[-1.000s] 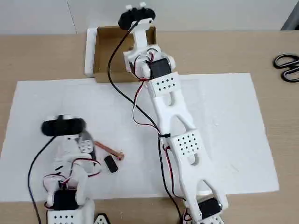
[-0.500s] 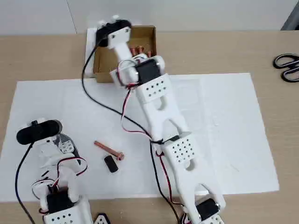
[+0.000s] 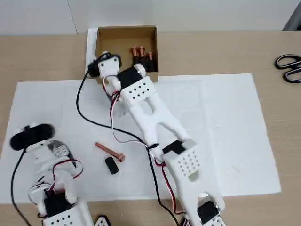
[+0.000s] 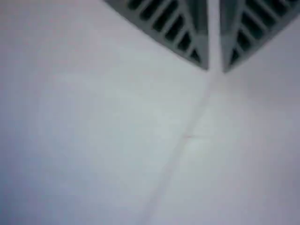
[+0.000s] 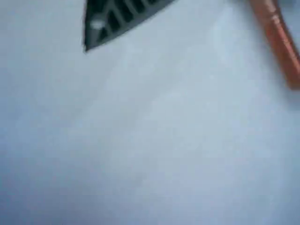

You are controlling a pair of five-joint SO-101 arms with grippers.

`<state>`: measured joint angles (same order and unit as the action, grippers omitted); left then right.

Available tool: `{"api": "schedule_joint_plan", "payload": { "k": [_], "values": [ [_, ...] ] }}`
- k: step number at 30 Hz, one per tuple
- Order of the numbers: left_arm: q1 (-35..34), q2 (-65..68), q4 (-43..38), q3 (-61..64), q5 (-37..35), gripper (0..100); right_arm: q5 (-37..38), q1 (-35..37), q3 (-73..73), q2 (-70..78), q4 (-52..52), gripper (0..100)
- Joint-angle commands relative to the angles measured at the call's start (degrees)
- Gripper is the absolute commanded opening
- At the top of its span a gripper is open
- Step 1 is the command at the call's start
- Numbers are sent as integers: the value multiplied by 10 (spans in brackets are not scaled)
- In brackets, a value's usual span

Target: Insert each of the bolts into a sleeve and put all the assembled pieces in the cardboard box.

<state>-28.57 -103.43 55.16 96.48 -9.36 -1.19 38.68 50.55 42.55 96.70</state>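
A copper bolt (image 3: 109, 152) lies on the white paper with a black sleeve (image 3: 111, 165) just beside its head. Several assembled pieces (image 3: 141, 54) rest in the right side of the cardboard box (image 3: 108, 37). My right gripper (image 3: 117, 101) hangs over the paper just in front of the box. Its one visible finger (image 5: 117, 18) has nothing beside it, so it is open, and the bolt (image 5: 276, 42) crosses a corner of the right wrist view. My left gripper (image 3: 60, 149) (image 4: 214, 69) sits left of the bolt, shut and empty, low over the paper.
A white paper sheet (image 3: 221, 122) covers most of the wooden table. Scissors (image 3: 289, 67) lie at the far right edge. A white foam strip (image 3: 90, 52) stands against the box's left wall. Black and red cables trail from the right arm across the paper.
The right arm has folded back from above the box to the paper in front of it, uncovering the pieces inside. The left arm has drawn away leftward from the bolt.
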Motion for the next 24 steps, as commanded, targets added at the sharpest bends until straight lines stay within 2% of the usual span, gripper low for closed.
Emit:
{"api": "schedule_joint_plan", "payload": {
  "k": [1, 10, 20, 24],
  "values": [
    [-55, -7, 1, -14, 3, 7, -21, 27, -63, -85, 2, 162],
    [-84, -7, 1, -14, 3, 7, -90, 100, -153, -195, 4, 162],
    [-84, -7, 1, -14, 3, 7, -94, 210, -365, -277, 2, 163],
    [-84, -7, 1, -14, 3, 7, -96, 229, -390, -276, 0, 162]
  ]
}}
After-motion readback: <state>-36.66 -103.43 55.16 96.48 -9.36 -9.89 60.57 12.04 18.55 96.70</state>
